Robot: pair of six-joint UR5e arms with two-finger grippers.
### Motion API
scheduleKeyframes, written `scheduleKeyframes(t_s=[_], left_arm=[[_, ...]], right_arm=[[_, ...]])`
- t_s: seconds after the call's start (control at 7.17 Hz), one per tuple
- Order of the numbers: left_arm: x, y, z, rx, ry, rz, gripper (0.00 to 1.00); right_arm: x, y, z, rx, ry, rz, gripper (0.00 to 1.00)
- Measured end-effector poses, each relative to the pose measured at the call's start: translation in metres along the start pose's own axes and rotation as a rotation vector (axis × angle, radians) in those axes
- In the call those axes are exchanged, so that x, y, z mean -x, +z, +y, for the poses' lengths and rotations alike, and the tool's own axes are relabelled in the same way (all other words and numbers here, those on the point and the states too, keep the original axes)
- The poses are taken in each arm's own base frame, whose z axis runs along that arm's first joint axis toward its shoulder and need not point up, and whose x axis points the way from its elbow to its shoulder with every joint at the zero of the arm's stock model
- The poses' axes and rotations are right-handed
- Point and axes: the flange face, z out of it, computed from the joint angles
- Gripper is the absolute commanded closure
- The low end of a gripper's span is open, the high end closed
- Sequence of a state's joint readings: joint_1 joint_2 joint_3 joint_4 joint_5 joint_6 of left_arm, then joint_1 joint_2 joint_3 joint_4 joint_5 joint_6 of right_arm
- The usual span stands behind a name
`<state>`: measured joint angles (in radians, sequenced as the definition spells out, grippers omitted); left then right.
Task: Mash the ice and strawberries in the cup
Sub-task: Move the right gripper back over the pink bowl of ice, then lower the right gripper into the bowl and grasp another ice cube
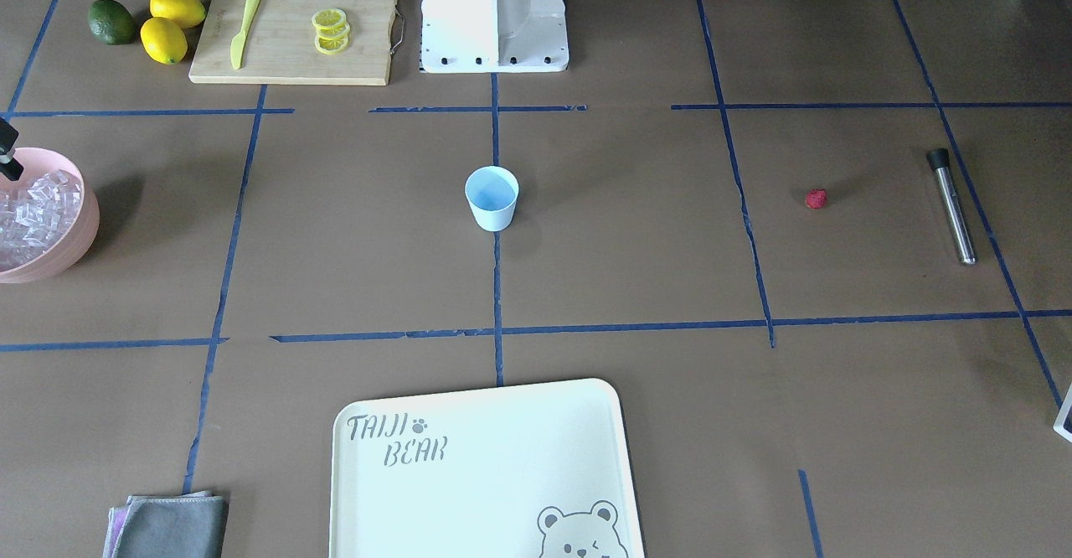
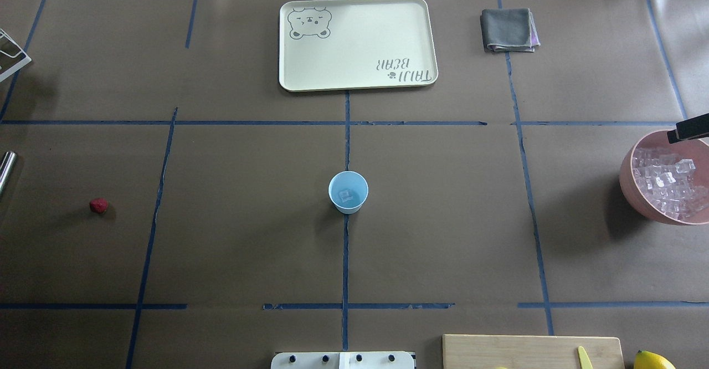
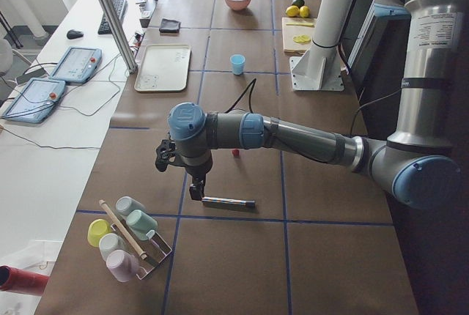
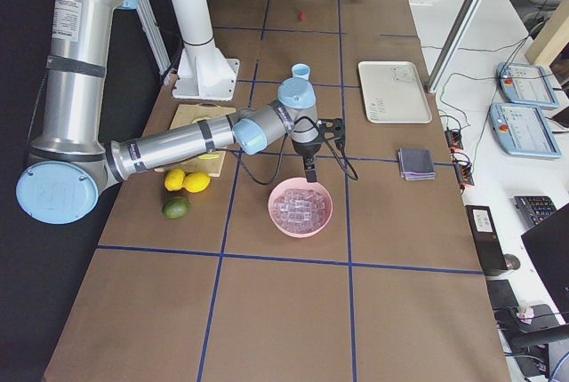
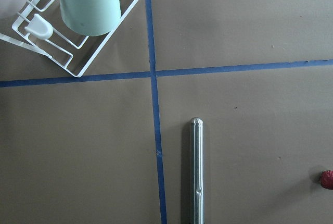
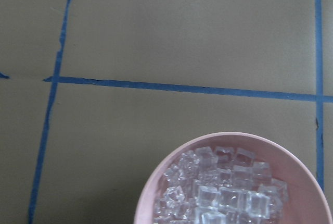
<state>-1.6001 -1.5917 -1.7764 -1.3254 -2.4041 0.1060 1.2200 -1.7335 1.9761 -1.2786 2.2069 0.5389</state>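
The pale blue cup (image 1: 492,198) stands upright at the table's middle, with one ice cube (image 2: 347,195) inside. More ice (image 2: 667,183) fills the pink bowl (image 2: 628,183). The strawberry (image 1: 816,198) lies alone on the table; it also shows at the left wrist view's edge (image 5: 327,179). A steel muddler (image 1: 950,206) lies past it. My left gripper (image 3: 194,192) hangs over the muddler's end; I cannot tell its state. My right gripper (image 2: 673,135) shows as a black tip over the bowl's rim; I cannot tell its state.
A cutting board (image 1: 293,30) holds a yellow knife (image 1: 244,28) and lemon slices (image 1: 331,30). Lemons (image 1: 172,23) and a lime (image 1: 111,22) lie beside it. A cream tray (image 1: 486,474), a grey cloth (image 1: 172,524) and a cup rack (image 3: 128,238) sit at the edges.
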Motion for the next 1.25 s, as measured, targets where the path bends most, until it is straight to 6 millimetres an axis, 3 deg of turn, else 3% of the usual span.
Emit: scheduleKeyframes(t_s=[0.28, 0.7, 1.25], left_arm=[[0.000, 0.000, 0.000, 0.000, 0.000, 0.000, 0.00], [-0.001, -0.001, 0.000, -0.001, 0.001, 0.001, 0.00], [0.000, 0.000, 0.001, 0.001, -0.001, 0.001, 0.00]], right_arm=[[-0.033, 0.026, -0.001, 0.040, 0.017, 0.032, 0.28], [-0.061, 0.060, -0.004, 0.094, 0.056, 0.063, 0.39], [-0.050, 0.080, 0.001, 0.135, 0.028, 0.067, 0.43]])
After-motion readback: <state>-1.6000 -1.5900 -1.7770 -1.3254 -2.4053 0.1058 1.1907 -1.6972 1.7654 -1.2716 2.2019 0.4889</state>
